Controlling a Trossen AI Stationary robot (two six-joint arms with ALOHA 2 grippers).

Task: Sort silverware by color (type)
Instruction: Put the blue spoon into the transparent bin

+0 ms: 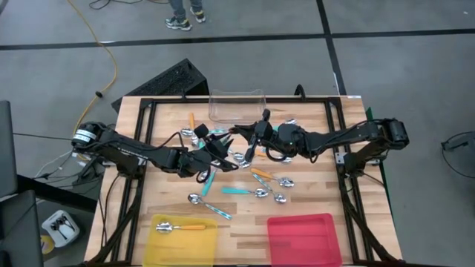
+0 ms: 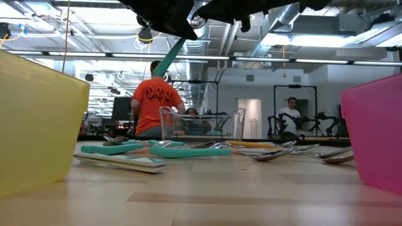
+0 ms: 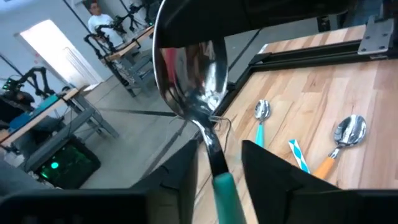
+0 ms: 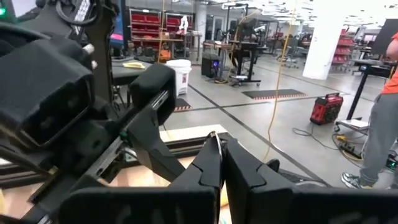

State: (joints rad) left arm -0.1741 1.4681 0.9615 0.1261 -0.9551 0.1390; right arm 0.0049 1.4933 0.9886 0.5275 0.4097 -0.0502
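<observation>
A teal-handled spoon (image 3: 189,68) hangs in the air over the middle of the table, its shiny bowl up and its teal handle (image 2: 168,59) slanting down. My right gripper (image 1: 252,141) reaches in from the table's right and is shut on the bowl. My left gripper (image 3: 219,152), reaching in from the left (image 1: 217,152), is open. Its two fingers stand on either side of the spoon's neck and upper handle, with a narrow gap showing on each side. Other spoons (image 1: 260,191) lie flat on the wood below. My right gripper pinches the spoon's bowl between its two fingers; the bowl's thin metal edge (image 4: 214,138) shows between the fingertips. The fingers come in about level from the table's right. The spoon is lifted clear of the table, and its handle (image 3: 224,193) hangs slanting below the bowl.
A yellow tray (image 1: 194,243) at the near left holds one orange-handled spoon (image 1: 182,227). A red tray (image 1: 304,237) sits at the near right. A clear tub (image 1: 237,104) stands at the far edge. Teal, orange and teal-and-white patterned spoons lie scattered mid-table. People stand in the room beyond.
</observation>
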